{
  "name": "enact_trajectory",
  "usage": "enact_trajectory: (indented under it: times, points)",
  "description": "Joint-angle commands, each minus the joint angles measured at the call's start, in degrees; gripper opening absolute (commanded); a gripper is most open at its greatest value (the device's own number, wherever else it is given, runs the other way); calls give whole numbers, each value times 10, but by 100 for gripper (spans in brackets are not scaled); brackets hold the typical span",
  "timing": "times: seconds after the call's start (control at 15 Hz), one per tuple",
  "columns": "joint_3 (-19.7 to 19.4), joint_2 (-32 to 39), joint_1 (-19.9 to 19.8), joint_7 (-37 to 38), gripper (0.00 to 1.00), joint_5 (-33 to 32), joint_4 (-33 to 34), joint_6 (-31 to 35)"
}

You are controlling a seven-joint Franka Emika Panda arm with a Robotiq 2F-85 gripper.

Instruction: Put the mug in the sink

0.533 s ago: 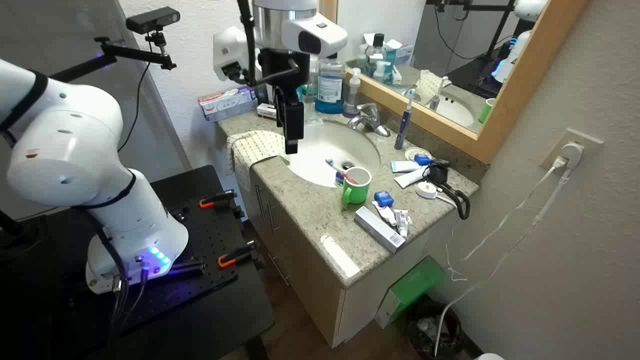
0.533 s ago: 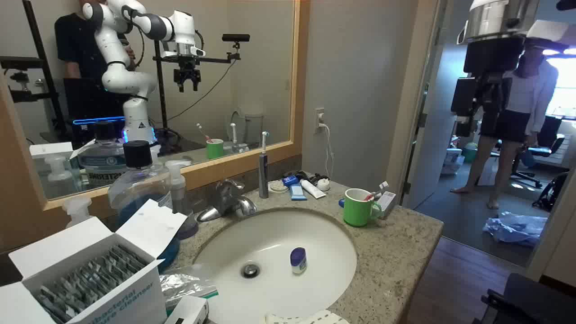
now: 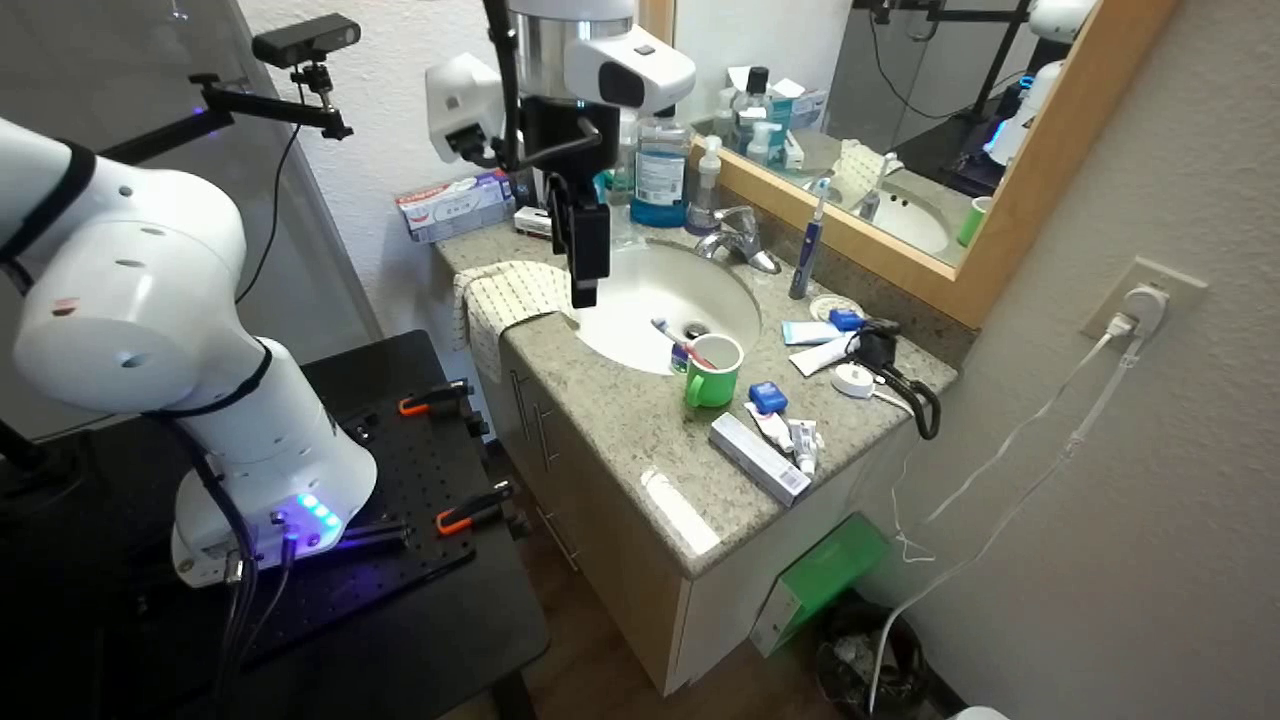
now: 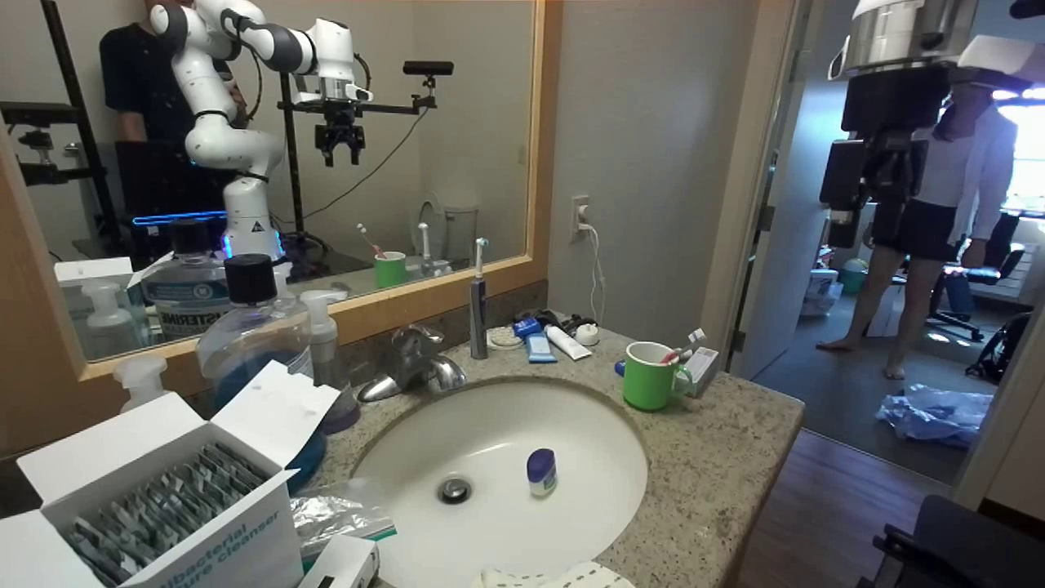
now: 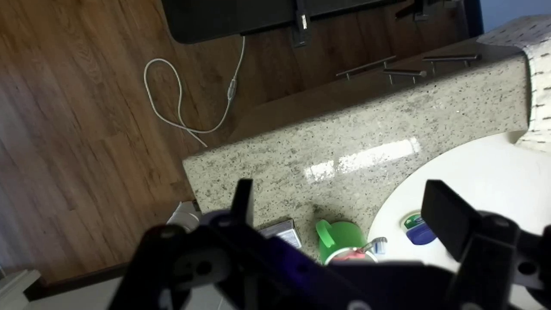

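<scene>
At the left of an exterior view, we see a glossy white arm (image 3: pixel 130 275) with rounded housings, a reddish label (image 3: pixel 65 306) and black bands (image 3: pixel 50 205). Blue lights (image 3: pixel 318 510) glow on its base (image 3: pixel 270 465), near a dark cable (image 3: pixel 222 503). At upper centre we find a silvery collar (image 3: pixel 540 55) and a white module (image 3: pixel 657 72) bearing a black oval (image 3: pixel 620 86). Dark grey joints (image 4: pixel 293 52) show in reflection, upper left of an exterior view. In the wrist view, the black pincer (image 5: pixel 339 184) has blocky fingers (image 5: pixel 448 215).
</scene>
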Motion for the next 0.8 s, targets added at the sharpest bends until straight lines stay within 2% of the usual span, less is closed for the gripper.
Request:
enact_trajectory:
  times: [0.0,0.4,0.73]
  points:
    - [-2,3,8,-46,100,-23,5,0]
    - [-3,41,27,-128,100,-77,12,25]
    - [-2,41,29,-119,100,-84,5,21]
